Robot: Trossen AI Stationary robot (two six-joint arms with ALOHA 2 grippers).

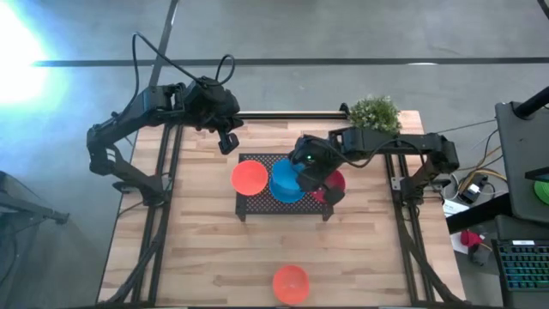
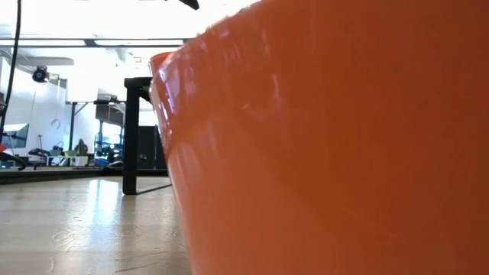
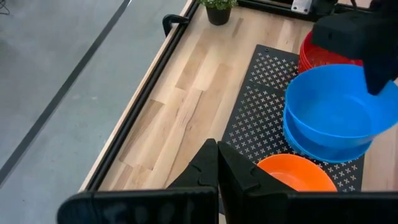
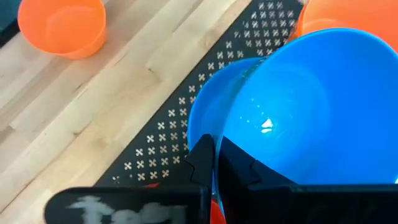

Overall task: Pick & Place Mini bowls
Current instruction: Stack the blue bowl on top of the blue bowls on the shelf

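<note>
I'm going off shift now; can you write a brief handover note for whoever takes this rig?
Right gripper: shut on the rim of the upper blue bowl, which sits tilted in another blue bowl on the mesh rack.
Left gripper: shut, empty, above the table's far left.
On the rack: orange bowl, blue stack, red bowls.
Off the rack: one orange bowl at the near edge.
Left: finish the blue bowl, deal with the lone orange one.

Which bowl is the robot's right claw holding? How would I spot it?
Find the dark mesh rack in the middle of the wooden table. On it sit bowls in a row; the right gripper is pinched on the rim of the top blue bowl, which is tilted over a second blue bowl. Its neighbours are orange and red.
</note>
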